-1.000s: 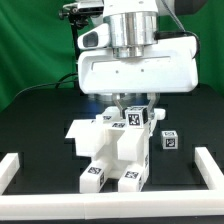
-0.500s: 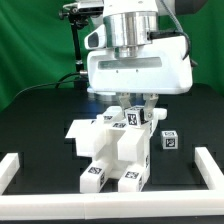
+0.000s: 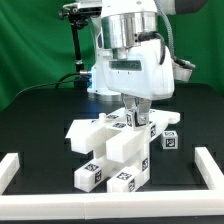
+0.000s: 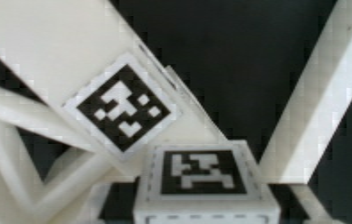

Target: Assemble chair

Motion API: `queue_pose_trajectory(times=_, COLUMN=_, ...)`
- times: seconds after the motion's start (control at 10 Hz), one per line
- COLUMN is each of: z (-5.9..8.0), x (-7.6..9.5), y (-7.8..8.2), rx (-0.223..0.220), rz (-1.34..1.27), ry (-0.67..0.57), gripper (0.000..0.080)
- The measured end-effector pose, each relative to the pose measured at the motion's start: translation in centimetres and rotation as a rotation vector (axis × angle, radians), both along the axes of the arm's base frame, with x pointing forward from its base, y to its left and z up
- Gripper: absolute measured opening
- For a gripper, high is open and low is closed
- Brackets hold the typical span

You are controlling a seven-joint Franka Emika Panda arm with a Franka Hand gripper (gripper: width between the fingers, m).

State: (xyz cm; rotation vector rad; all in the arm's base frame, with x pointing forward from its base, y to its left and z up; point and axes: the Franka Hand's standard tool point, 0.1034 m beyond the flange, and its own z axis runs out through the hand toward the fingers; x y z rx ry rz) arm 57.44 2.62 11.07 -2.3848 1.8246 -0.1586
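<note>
The chair [image 3: 115,152] is a blocky white assembly of tagged parts lying in the middle of the black table. My gripper [image 3: 134,120] comes straight down onto its far upper end. The fingers [image 3: 141,112] close on either side of a tagged white block [image 3: 132,121] of the chair. In the wrist view this block [image 4: 199,172] sits between the jaws of my gripper [image 4: 203,205], with slanted chair panels [image 4: 128,105] beyond it. A loose small tagged cube [image 3: 170,140] stands apart at the exterior view's right.
Long white border rails lie at the exterior view's left [image 3: 10,166], right [image 3: 209,166] and front [image 3: 100,216]. A green backdrop and a black stand [image 3: 78,45] are behind the arm.
My wrist has turned about its vertical axis and the hand now shows narrower. The chair has swung slightly with it, its near tagged ends shifting toward the exterior view's left.
</note>
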Motion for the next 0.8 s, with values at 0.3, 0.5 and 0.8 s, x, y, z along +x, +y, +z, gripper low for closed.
queue_pose_trajectory(times=0.3, z=0.0, x=0.0, y=0.1, rx=0.009, rz=-0.016, ry=0.0, gripper=0.0356)
queue_pose_trajectory(times=0.5, z=0.3, x=0.5, y=0.0, rx=-0.013, rz=0.197, ry=0.017, gripper=0.0617)
queue_pose_trajectory(times=0.8, z=0.4, x=1.0, y=0.6, rx=-0.068, rz=0.606, ry=0.023, gripper=0.0648)
